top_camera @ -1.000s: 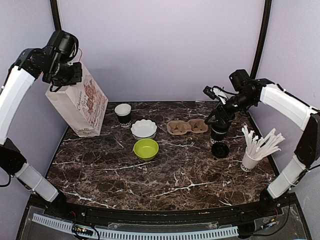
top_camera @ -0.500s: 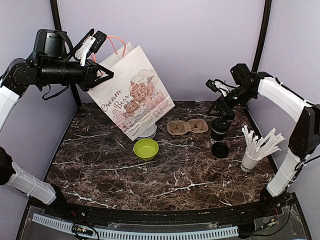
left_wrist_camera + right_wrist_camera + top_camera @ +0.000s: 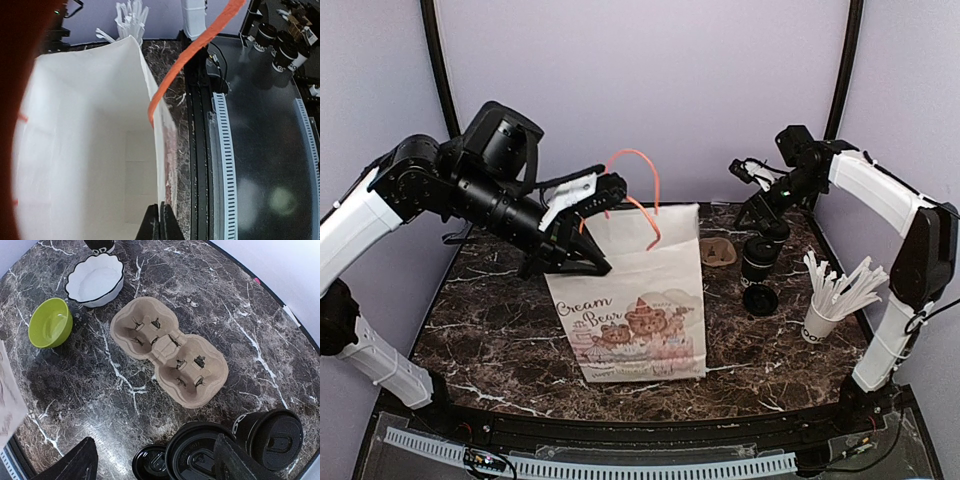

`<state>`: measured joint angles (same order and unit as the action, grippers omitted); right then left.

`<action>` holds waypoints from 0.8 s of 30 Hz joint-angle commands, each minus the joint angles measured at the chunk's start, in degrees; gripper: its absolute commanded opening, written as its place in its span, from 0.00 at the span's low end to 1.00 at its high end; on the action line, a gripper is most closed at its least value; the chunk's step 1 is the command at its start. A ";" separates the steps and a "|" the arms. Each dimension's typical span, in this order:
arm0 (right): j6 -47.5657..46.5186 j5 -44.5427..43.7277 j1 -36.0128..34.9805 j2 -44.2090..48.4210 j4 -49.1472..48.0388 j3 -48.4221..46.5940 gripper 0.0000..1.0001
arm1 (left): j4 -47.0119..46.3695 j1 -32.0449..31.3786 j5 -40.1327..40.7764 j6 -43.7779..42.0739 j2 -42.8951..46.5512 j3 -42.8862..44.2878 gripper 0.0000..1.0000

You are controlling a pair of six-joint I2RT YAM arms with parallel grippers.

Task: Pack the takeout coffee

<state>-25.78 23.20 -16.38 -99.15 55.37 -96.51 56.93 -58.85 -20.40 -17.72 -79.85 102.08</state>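
Note:
Two small black lidded takeout coffee cups stand side by side at the right of the table. In the right wrist view one lidded cup lies below the space between my fingers and the other stands to its right. My right gripper hovers above them, open and empty. My left gripper is shut on the rim of a white paper bag with orange handles. The bag hangs above the front middle, its white inside empty.
A loose black lid lies by the cups. A brown cup carrier, a white bowl, a green bowl and a lidless black cup sit behind the bag. A white cup of sticks stands at the right.
My left arm has swung the bag from high at the back left down to the front middle, where it now hangs above the table and hides the bowls. My right gripper has shifted slightly sideways above the cups.

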 commanded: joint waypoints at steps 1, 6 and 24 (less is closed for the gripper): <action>0.36 0.03 -0.04 -1.28 0.23 -1.69 0.80 | 3.11 -3.96 1.91 -3.33 -0.18 -1.92 0.02; 0.47 0.60 -0.72 -2.12 0.17 -1.79 0.80 | 2.11 -7.42 11.88 -4.39 -0.31 -8.35 0.00; -0.55 -12.68 -9.77 -11.30 -0.63 -8.79 0.77 | 4.20 -7.68 23.59 3.99 2.24 -14.19 0.01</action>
<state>-26.65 16.73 -24.10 -106.54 55.55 -101.65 57.10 -66.46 -0.78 -17.02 -78.52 86.78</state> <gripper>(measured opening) 0.781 0.028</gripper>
